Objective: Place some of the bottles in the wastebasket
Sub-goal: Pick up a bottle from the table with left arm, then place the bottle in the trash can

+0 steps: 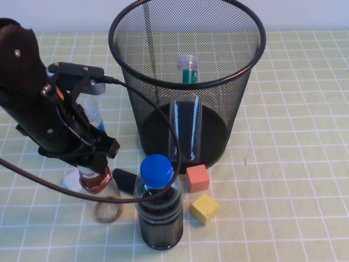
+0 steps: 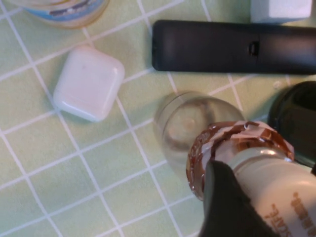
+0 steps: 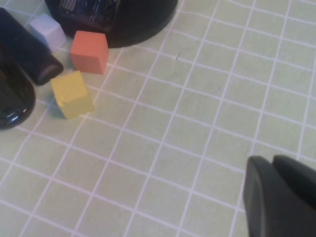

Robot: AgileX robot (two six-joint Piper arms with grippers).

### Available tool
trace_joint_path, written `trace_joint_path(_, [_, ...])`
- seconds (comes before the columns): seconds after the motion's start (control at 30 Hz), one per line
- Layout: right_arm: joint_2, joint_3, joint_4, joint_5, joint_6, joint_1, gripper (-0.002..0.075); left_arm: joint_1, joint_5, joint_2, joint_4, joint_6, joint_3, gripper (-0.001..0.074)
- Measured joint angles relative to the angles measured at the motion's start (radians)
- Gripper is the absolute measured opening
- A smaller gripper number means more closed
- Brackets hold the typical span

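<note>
The wastebasket (image 1: 185,83), a big black mesh bin, stands at the back middle of the table. Inside it a tall clear bottle (image 1: 188,68) with a green label stands upright. The small squat bottle (image 1: 98,183) with the amber neck stands in front of the bin to the left. My left gripper (image 1: 91,166) is over it, shut on its cream cap (image 2: 276,187); one dark finger (image 2: 224,207) lies against the cap. My right gripper (image 3: 270,160) hangs shut and empty over bare table to the right of the bin, outside the high view.
A wide blue-capped bottle of dark liquid (image 1: 158,210) stands right beside the small bottle. A slim blue-labelled bottle (image 1: 95,112) shows behind the left arm. A black bar (image 2: 232,47), white case (image 2: 89,81), orange cube (image 1: 197,178) and yellow cube (image 1: 204,208) lie nearby.
</note>
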Motion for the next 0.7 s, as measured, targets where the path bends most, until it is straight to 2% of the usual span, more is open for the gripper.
trace_joint_path(0.33, [0.000, 0.000, -0.034, 0.000, 0.000, 0.000, -0.0007, -0.002, 0.030, 0.002, 0.024, 0.020, -0.027, 0.0286])
trace_joint_path(0.7, [0.000, 0.000, -0.059, 0.000, 0.000, 0.000, -0.0007, -0.002, 0.060, -0.056, 0.007, 0.028, -0.251, 0.0285])
